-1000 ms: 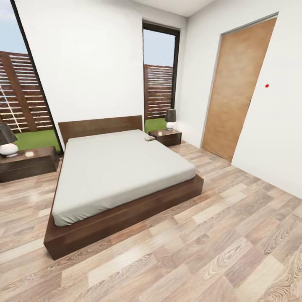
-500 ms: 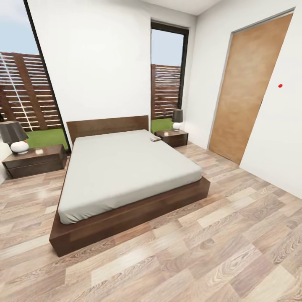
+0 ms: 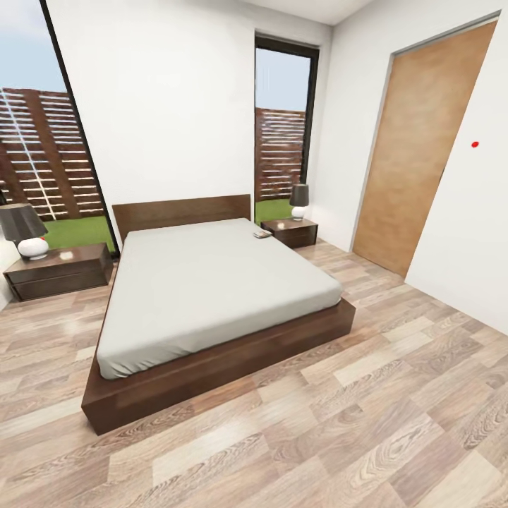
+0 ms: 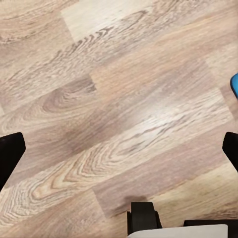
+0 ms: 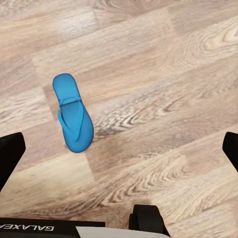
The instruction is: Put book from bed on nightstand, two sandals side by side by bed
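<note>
Across the wood-plank floor (image 3: 367, 423) from my head camera I see the bed (image 3: 212, 282), its grey mattress bare except for the book (image 3: 262, 235), which lies near the corner by the headboard (image 3: 182, 212), on the side closest to the right-hand nightstand (image 3: 291, 231). That nightstand stands just beside the bed and carries a small lamp (image 3: 299, 201); a second nightstand (image 3: 60, 269) with a dark-shaded lamp (image 3: 25, 229) sits on the other side, beside a tall window (image 3: 39, 134). A wooden door (image 3: 423, 148) fills part of the right wall. Through the right wrist camera I look down on one blue sandal (image 5: 73, 112) lying flat on the planks, well apart from the right gripper (image 5: 119, 153), whose dark fingertips (image 5: 10, 156) stand wide and released at both edges. Through the left wrist camera the left gripper (image 4: 119, 153) is likewise spread and holding nothing above bare planks, and a sliver of blue (image 4: 235, 84) at the edge of that view may be a sandal, though I cannot tell for certain.
</note>
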